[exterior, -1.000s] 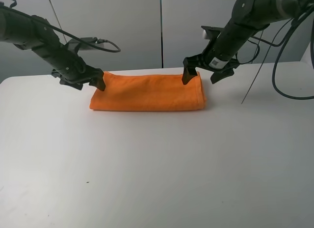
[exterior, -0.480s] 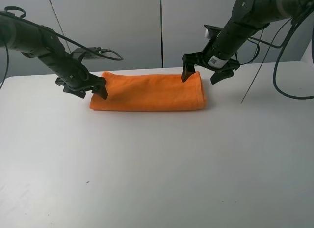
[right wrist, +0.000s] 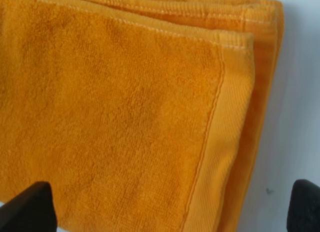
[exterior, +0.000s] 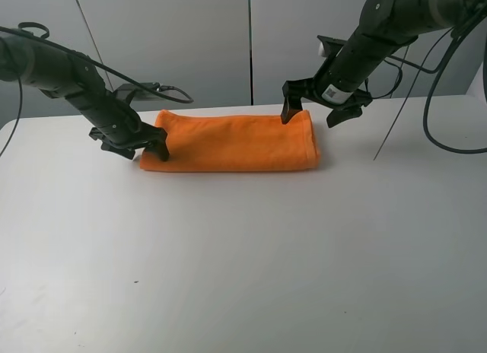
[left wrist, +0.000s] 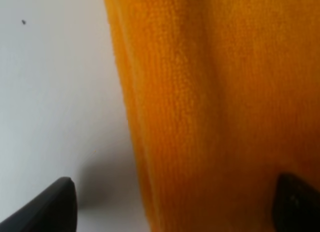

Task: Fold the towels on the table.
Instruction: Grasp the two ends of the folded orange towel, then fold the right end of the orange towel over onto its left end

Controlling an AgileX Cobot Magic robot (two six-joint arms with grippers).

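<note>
The orange towel (exterior: 236, 142) lies folded into a long strip at the back of the white table (exterior: 243, 254). My left gripper (exterior: 139, 144) is open at the towel's left end. In the left wrist view (left wrist: 175, 207) one fingertip (left wrist: 55, 207) is over bare table and the other is over the cloth. My right gripper (exterior: 313, 113) is open over the towel's right back corner. In the right wrist view (right wrist: 165, 207) the layered hems and woven band (right wrist: 220, 157) lie between its fingers. The white label on my right gripper is visible.
Black cables (exterior: 449, 102) hang off the right arm, and a thin line (exterior: 392, 128) slants down to the table at the right. Grey wall panels (exterior: 190, 41) stand just behind the table's back edge. A small dark speck (exterior: 136, 281) marks the front left.
My left gripper has moved forward and down along the towel's left end. My right gripper has barely moved. The towel has not moved.
</note>
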